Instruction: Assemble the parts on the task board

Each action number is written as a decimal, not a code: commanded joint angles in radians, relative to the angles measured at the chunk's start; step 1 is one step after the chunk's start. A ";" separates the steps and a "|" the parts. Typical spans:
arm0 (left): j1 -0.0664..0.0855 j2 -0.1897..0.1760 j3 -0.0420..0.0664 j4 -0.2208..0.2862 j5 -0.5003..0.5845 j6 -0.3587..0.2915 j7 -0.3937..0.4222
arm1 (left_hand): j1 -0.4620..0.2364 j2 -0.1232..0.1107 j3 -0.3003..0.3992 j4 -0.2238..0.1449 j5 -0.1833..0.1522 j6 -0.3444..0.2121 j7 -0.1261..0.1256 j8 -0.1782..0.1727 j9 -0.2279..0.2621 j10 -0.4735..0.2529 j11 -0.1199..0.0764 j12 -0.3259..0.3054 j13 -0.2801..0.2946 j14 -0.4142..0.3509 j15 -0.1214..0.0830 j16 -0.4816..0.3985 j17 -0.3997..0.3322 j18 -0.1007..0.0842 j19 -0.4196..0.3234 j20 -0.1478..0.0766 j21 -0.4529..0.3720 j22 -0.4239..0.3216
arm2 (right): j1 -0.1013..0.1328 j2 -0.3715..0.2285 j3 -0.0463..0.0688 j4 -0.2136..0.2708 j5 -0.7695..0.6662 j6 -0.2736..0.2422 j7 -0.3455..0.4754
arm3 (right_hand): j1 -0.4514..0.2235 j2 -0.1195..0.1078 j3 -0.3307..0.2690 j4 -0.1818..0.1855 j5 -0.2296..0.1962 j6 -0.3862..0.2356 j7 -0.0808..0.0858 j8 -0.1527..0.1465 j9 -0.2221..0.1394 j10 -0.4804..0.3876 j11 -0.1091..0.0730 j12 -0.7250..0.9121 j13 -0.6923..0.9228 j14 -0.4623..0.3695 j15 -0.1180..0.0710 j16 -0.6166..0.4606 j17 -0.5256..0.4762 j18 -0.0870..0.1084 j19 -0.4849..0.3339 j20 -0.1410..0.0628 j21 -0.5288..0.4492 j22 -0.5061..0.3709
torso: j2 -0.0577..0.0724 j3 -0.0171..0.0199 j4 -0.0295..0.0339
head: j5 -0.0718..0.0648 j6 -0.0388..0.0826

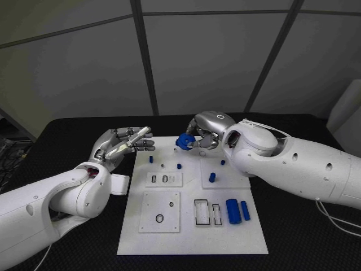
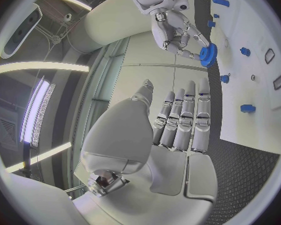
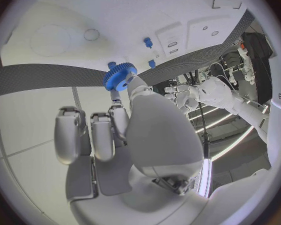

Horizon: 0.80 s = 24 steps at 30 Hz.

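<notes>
The white task board (image 1: 193,237) lies in the middle of the black table. My right hand (image 1: 206,135) hovers over the board's far edge and pinches a blue gear (image 1: 184,141) in its fingertips. The right wrist view shows that gear (image 3: 118,76) at the fingertips of the right hand (image 3: 147,130), above the board (image 3: 115,15). My left hand (image 1: 123,144) is raised beside the board's far left corner, fingers stretched out, holding nothing. In the left wrist view its fingers (image 2: 181,120) lie straight, and beyond them the right hand (image 2: 172,30) holds the gear (image 2: 207,55).
Small blue pegs (image 1: 179,166) stand on the board's far half, with a short blue piece (image 1: 212,177) beside them. Two blue cylinders (image 1: 232,211) lie near the right edge, next to rectangular slots (image 1: 202,212). A ring mark (image 1: 159,218) sits on the near left plate. Black table (image 1: 311,248) surrounds the board.
</notes>
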 commanded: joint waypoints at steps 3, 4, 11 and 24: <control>0.001 0.000 0.001 0.001 -0.006 0.014 0.003 | 0.001 0.010 -0.004 -0.001 -0.001 0.003 0.001 -0.005 -0.001 0.001 0.004 -0.003 -0.001 -0.001 0.005 -0.007 0.001 0.005 0.001 0.005 -0.004 -0.001 | 0.002 0.047 -0.015 -0.037 -0.067 -0.046 0.003 | -0.001 0.000 0.008 0.001 -0.006 0.006 -0.001 -0.005 0.000 0.001 0.003 0.000 -0.002 0.076 -0.004 0.007 0.097 -0.011 0.010 0.002 0.006 0.056 | 0.000 -0.0019 0.0006 | 0.007 -0.001; 0.001 0.000 0.001 0.001 -0.006 0.013 0.004 | 0.001 0.010 -0.004 -0.001 -0.001 0.003 0.001 -0.005 -0.001 0.001 0.004 -0.003 -0.001 -0.001 0.005 -0.007 0.001 0.005 0.001 0.005 -0.004 -0.001 | 0.002 0.056 -0.022 -0.046 -0.068 -0.047 0.003 | -0.001 0.000 0.008 0.001 -0.006 0.006 -0.001 -0.005 0.000 0.000 0.003 0.000 -0.002 0.076 -0.004 0.007 0.097 -0.011 0.010 0.002 0.006 0.057 | 0.001 -0.0015 0.0001 | 0.008 -0.001; 0.001 0.000 0.001 0.002 -0.006 0.013 0.004 | 0.001 0.010 -0.004 -0.001 -0.001 0.003 0.001 -0.005 -0.001 0.001 0.004 -0.003 -0.001 -0.001 0.005 -0.007 0.001 0.005 0.001 0.005 -0.004 -0.001 | 0.001 0.106 -0.043 -0.092 -0.071 -0.040 0.006 | -0.004 -0.001 0.009 0.002 -0.010 0.005 -0.001 -0.007 -0.001 0.001 0.004 0.000 -0.001 0.076 -0.004 0.008 0.098 -0.012 0.012 0.002 0.008 0.060 | 0.001 -0.0009 0.0000 | 0.011 -0.003; 0.001 0.000 0.001 0.003 -0.006 0.013 0.004 | 0.001 0.010 -0.004 -0.001 -0.001 0.003 0.001 -0.005 -0.001 0.001 0.004 -0.003 -0.001 -0.001 0.005 -0.007 0.001 0.005 0.001 0.005 -0.004 -0.001 | -0.001 0.165 -0.054 -0.160 -0.071 -0.011 0.014 | -0.008 -0.003 0.011 0.003 -0.012 0.002 0.001 -0.012 -0.002 -0.001 0.005 -0.002 -0.003 0.076 -0.003 0.008 0.099 -0.012 0.011 0.003 0.007 0.059 | 0.001 0.0011 -0.0020 | 0.020 -0.006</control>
